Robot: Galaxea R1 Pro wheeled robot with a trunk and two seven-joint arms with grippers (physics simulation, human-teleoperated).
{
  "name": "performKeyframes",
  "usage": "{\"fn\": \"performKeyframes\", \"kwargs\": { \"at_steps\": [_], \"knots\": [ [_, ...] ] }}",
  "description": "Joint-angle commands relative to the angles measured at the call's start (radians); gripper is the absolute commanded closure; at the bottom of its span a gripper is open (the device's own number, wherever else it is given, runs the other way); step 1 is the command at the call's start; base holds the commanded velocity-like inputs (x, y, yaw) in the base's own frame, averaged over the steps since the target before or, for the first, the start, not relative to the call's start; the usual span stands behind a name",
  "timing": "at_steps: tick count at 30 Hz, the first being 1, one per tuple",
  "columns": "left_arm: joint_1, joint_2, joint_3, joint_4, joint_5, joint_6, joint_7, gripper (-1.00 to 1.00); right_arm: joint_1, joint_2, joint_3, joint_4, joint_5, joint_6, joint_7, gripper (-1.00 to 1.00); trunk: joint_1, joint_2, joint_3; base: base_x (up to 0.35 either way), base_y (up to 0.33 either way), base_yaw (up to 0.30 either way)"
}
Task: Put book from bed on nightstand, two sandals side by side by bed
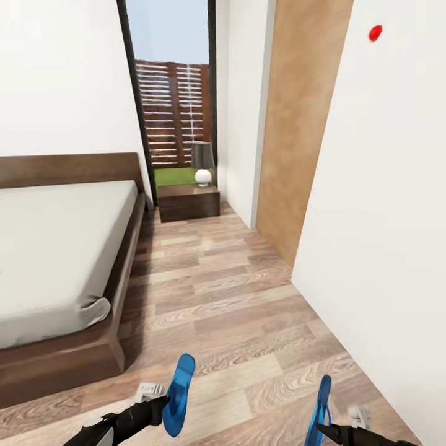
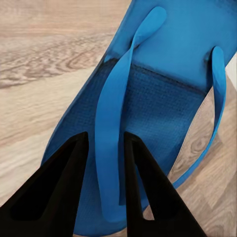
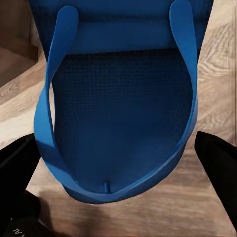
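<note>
Sandals hang upright over the floor beside the bed (image 1: 62,248): left sandal (image 1: 178,393) in the left gripper (image 1: 162,404), right sandal (image 1: 321,412) in the right gripper (image 1: 322,427). Left wrist: fingers (image 2: 59,187) clamp a strap (image 2: 111,148). Right wrist: fingers (image 3: 217,158) straddle the sandal; contact unclear.

my arms are glossy black, tapering toward the grippers in the head view. a small white block sits beside each wrist. my left gripper (image 2: 105,163) has two matte black wedge fingers; my right gripper (image 3: 118,170) has black fingers, with tiny white lettering at the lower left corner.
</note>
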Motion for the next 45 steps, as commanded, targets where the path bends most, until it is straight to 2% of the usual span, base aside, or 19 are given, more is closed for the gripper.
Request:
{"fn": "performKeyframes", "kwargs": {
  "at_steps": [1, 7, 17, 20, 21, 22, 24, 26, 31, 45],
  "knots": [
    [-0.001, 0.0, 0.001, 0.001, 0.005, -0.002, -0.002, 1.0, -0.001, 0.0, -0.009, 0.001, 0.004, 0.001, 0.003, 1.0, 0.0, 0.0, -0.001, 0.306, -0.072, 0.0],
    [-0.001, 0.0, 0.001, 0.002, 0.005, -0.002, -0.002, 1.0, -0.001, 0.0, -0.009, 0.001, 0.004, 0.001, 0.003, 1.0, 0.0, 0.0, -0.001, 0.3, -0.029, 0.047],
    [-0.001, 0.0, 0.001, 0.002, 0.006, -0.002, -0.002, 1.0, 0.0, 0.003, -0.009, 0.003, 0.004, 0.001, 0.003, 1.0, 0.0, 0.0, -0.001, 0.262, -0.001, 0.215],
    [-0.001, -0.004, 0.001, 0.002, 0.006, -0.002, -0.001, 1.0, 0.0, 0.047, -0.009, 0.036, 0.007, 0.001, -0.006, 1.0, 0.0, 0.0, -0.001, 0.247, 0.0, 0.052],
    [-0.001, -0.007, 0.001, 0.002, 0.005, -0.002, -0.001, 1.0, 0.0, 0.074, -0.009, 0.051, 0.007, 0.0, -0.029, 1.0, 0.0, 0.0, -0.001, 0.245, 0.0, 0.024],
    [-0.001, -0.014, 0.001, 0.003, 0.005, -0.002, 0.002, 1.0, 0.0, 0.114, -0.009, 0.066, 0.008, 0.0, -0.097, 1.0, 0.0, 0.0, -0.001, 0.241, 0.0, 0.012],
    [-0.001, -0.024, 0.002, 0.012, 0.004, -0.002, 0.018, 1.0, 0.0, 0.161, -0.009, 0.076, 0.01, 0.0, -0.227, 1.0, 0.0, 0.0, -0.001, 0.234, 0.0, 0.006],
    [-0.001, -0.027, 0.001, 0.019, 0.004, -0.004, 0.03, 1.0, -0.001, 0.177, -0.009, 0.077, 0.011, 0.0, -0.275, 1.0, 0.0, 0.0, -0.001, 0.225, 0.0, 0.002],
    [-0.001, -0.029, 0.001, 0.023, 0.004, -0.023, 0.038, 1.0, -0.001, 0.177, -0.01, 0.075, 0.005, 0.0, -0.305, 1.0, 0.0, 0.0, -0.001, 0.219, 0.0, 0.001],
    [-0.001, -0.031, 0.001, 0.025, 0.003, -0.028, 0.039, 1.0, 0.0, 0.177, -0.011, 0.073, 0.003, 0.0, -0.309, 1.0, 0.0, 0.0, -0.001, 0.223, 0.0, 0.0]
  ]
}}
